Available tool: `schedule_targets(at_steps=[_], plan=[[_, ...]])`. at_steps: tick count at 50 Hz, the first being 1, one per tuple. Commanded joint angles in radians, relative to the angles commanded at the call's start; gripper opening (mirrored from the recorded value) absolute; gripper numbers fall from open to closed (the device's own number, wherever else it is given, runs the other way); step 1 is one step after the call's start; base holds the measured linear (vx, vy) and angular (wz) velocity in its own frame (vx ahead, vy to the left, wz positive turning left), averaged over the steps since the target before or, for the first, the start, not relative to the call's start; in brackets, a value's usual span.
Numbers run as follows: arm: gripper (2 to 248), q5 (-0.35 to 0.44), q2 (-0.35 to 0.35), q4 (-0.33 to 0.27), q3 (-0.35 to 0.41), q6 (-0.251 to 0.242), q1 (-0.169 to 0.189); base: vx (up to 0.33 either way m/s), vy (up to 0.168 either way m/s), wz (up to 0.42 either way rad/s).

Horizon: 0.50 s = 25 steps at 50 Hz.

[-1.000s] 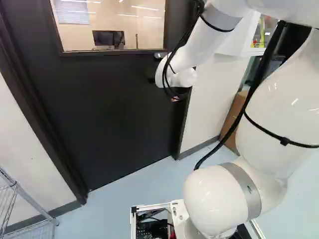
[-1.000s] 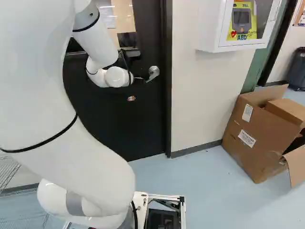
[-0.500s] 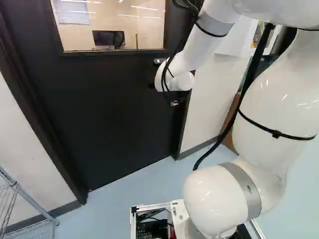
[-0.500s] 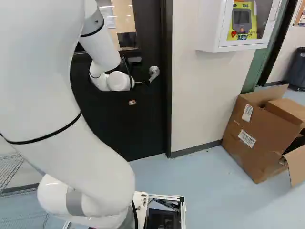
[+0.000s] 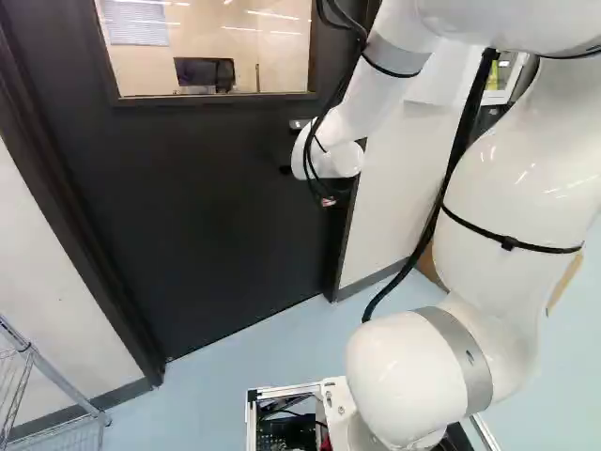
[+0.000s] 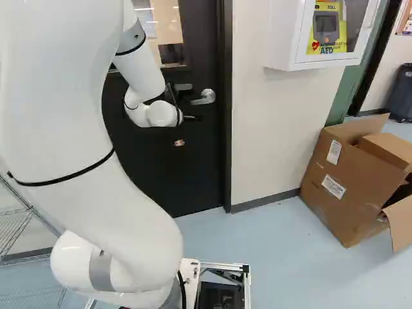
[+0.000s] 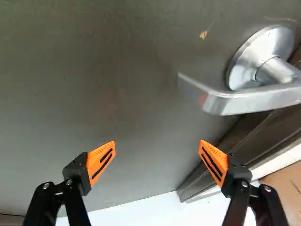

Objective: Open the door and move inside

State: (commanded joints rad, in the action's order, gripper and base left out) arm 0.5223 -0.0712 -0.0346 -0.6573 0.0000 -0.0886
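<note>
Lever handle has sprung back level, above the released, empty pincer; door still looks shut, so it likely needs 1 more press.

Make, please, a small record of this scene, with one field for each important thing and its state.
door: black, with a window; appears closed in its frame
handle: silver lever, on the door
gripper: open, nothing between its orange pads; not holding the lever
arm: white, reaching toward the door near the lever
wall beside door: white cabinet mounted on it
floor: cardboard box with open flaps, right of the door in the right base view
task status: robot not yet inside
</note>
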Motion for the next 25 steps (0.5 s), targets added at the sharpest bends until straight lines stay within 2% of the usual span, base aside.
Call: schedule_targets(at_steps=[25], plan=[[247,0.000,0.176,0.000,0.125,0.000,0.033,0.000,0.000,0.000]])
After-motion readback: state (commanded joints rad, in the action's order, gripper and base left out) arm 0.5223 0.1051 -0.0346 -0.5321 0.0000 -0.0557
